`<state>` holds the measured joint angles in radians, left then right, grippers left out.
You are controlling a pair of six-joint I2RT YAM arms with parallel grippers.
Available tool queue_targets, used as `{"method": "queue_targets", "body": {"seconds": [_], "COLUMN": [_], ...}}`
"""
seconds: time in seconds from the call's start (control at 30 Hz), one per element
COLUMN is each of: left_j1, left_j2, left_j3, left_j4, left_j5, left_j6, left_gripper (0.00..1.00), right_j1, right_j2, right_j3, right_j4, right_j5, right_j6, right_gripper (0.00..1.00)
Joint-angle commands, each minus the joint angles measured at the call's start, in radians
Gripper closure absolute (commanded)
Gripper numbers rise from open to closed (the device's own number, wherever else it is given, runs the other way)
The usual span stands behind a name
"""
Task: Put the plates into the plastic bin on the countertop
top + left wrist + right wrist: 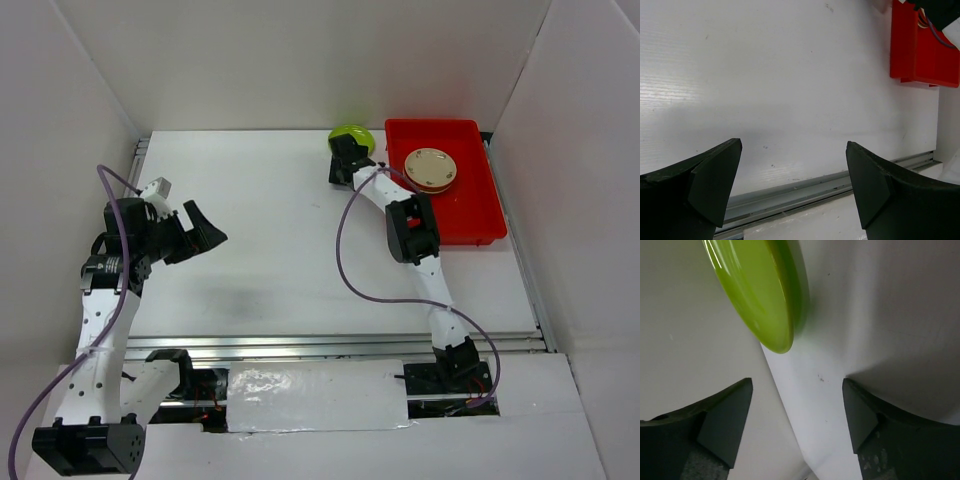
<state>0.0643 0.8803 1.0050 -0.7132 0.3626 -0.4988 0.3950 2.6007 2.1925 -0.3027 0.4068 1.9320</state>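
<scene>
green plate (352, 130) half hidden behind the right gripper (796, 390), cut off in its wrist view; it and the left gripper (793, 145) both spread.

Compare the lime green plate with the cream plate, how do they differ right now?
The lime green plate sits on the countertop just outside the red bin; the cream plate lies inside the bin. The green one looks tipped up in the right wrist view; the cream one lies flat. The open right gripper is right at the green plate, while the cream plate has no gripper near it. Both are small, round and ungripped.
</scene>
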Motion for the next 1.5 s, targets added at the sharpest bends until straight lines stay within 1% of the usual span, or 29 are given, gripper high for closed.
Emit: {"method": "queue_targets", "body": {"seconds": [0.0, 0.1, 0.23, 0.37, 0.5, 0.6, 0.67, 0.77, 0.93, 1.1, 1.13, 1.17, 1.23, 1.27, 1.47], "left_j1": [0.009, 0.009, 0.009, 0.012, 0.014, 0.012, 0.012, 0.014, 0.014, 0.014, 0.014, 0.015, 0.014, 0.015, 0.017], "left_j2": [-0.012, -0.009, -0.004, -0.006, -0.009, -0.01, -0.014, -0.014, -0.021, -0.015, -0.014, -0.015, -0.017, -0.018, -0.024], "left_j3": [-0.012, -0.006, -0.002, 0.0, -0.005, -0.012, -0.017, -0.017, -0.023, -0.017, -0.014, -0.014, -0.014, -0.014, -0.023], "left_j4": [0.054, 0.055, 0.061, 0.063, 0.066, 0.075, 0.081, 0.081, 0.087, 0.089, 0.086, 0.084, 0.084, 0.083, 0.083], "left_j5": [0.065, 0.059, 0.081, 0.079, 0.079, 0.09, 0.098, 0.107, 0.102, 0.111, 0.111, 0.108, 0.111, 0.11, 0.105], "left_j6": [0.023, 0.023, 0.02, 0.016, 0.017, 0.017, 0.013, 0.017, 0.014, 0.014, 0.016, 0.013, 0.013, 0.014, 0.016], "left_gripper": [0.01, 0.01, 0.01, 0.01, 0.01, 0.01, 0.01, 0.01, 0.01, 0.01, 0.01, 0.01, 0.01, 0.01, 0.01], "right_j1": [-0.013, -0.018, -0.027, -0.031, -0.038, -0.042, -0.047, -0.054, -0.07, -0.079, -0.081, -0.081, -0.084, -0.085, -0.094], "right_j2": [0.062, 0.084, 0.11, 0.124, 0.133, 0.139, 0.14, 0.144, 0.154, 0.162, 0.165, 0.167, 0.173, 0.171, 0.151], "right_j3": [0.096, 0.124, 0.17, 0.182, 0.193, 0.187, 0.185, 0.176, 0.177, 0.182, 0.187, 0.191, 0.196, 0.191, 0.139], "right_j4": [-0.104, -0.099, -0.104, -0.099, -0.087, -0.053, -0.029, 0.01, 0.056, 0.074, 0.077, 0.077, 0.079, 0.083, 0.138], "right_j5": [0.033, 0.046, 0.055, 0.072, 0.093, 0.101, 0.102, 0.098, 0.084, 0.075, 0.073, 0.073, 0.069, 0.067, 0.037], "right_j6": [0.012, 0.012, 0.012, 0.009, -0.002, -0.025, -0.056, -0.077, -0.108, -0.122, -0.123, -0.129, -0.13, -0.133, -0.146], "right_gripper": [0.23, 0.28, 0.29, 0.28, 0.3, 0.36, 0.42, 0.45, 0.47, 0.53, 0.55, 0.59, 0.63, 0.67, 0.76]}}
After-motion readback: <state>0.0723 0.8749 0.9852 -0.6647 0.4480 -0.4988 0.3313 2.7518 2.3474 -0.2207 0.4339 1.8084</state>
